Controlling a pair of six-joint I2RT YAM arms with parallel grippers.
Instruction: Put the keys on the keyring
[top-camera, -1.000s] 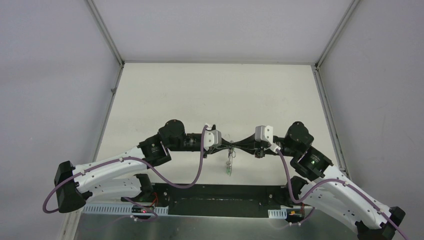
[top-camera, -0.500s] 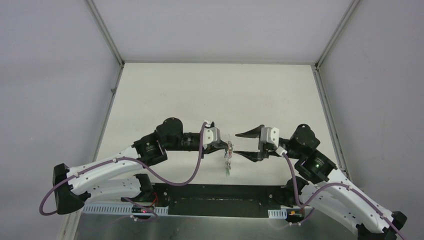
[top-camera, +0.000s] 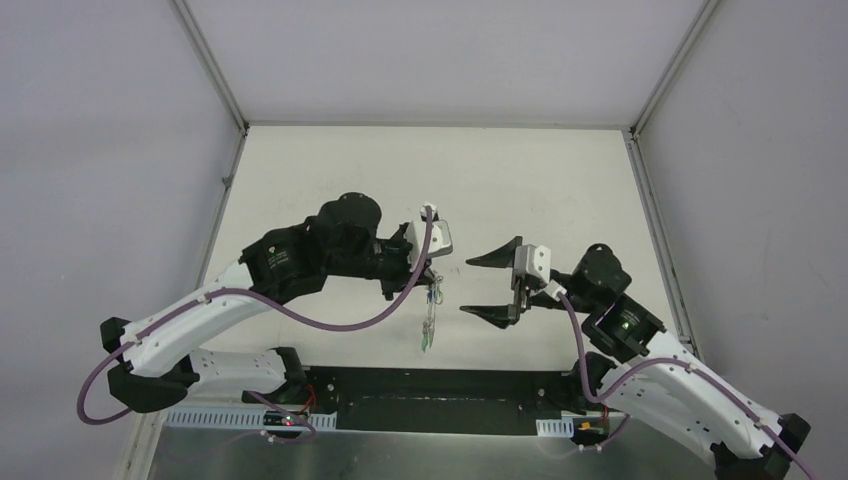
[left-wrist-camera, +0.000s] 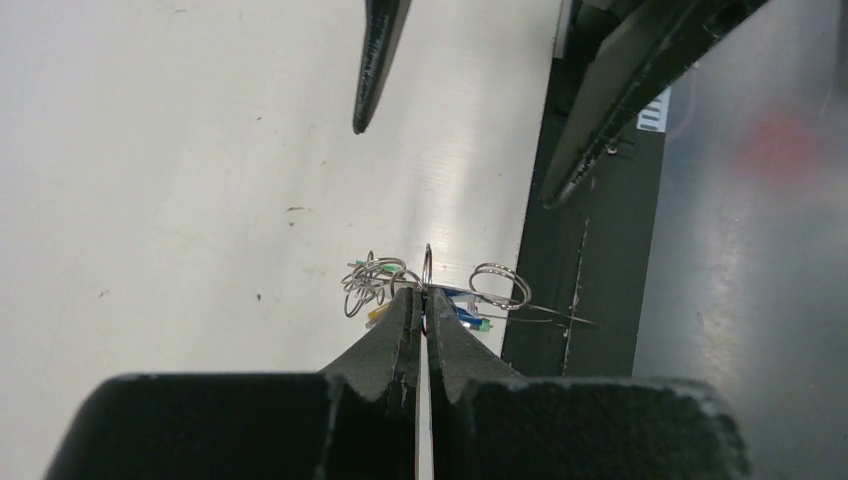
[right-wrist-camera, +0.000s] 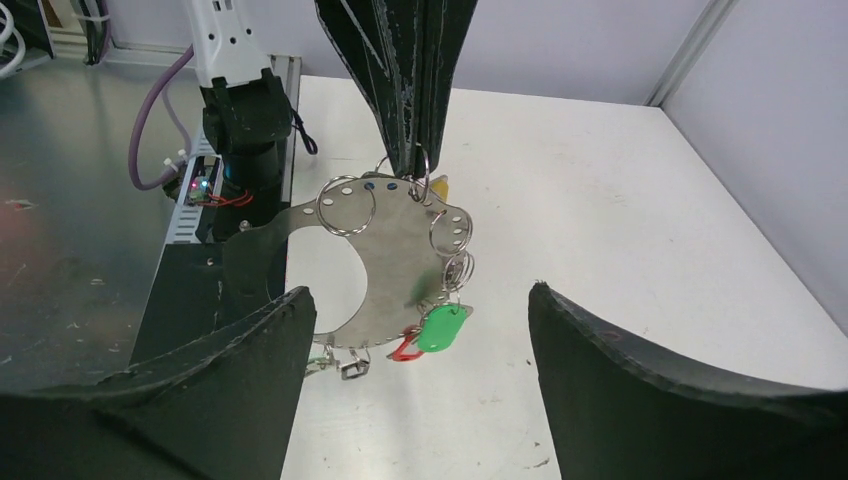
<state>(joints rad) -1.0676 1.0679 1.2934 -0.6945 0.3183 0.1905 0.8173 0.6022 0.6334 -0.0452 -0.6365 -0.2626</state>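
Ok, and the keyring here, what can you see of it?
The keyring is a flat, thin, silvery metal plate shaped like a crescent, with small holes along its outer edge. Wire split rings pass through several holes, and a green tag and a red tag dangle at its lower edge. It hangs upright in the air over the table, pinched at its top by the shut left tool. The open right tool faces it without touching.

under me: flat white tabletop (top-camera: 430, 170) | near edge: black strip (top-camera: 440, 400), brushed silvery metal sheet (top-camera: 400, 455) | around me: pale grey walls (top-camera: 100, 150)
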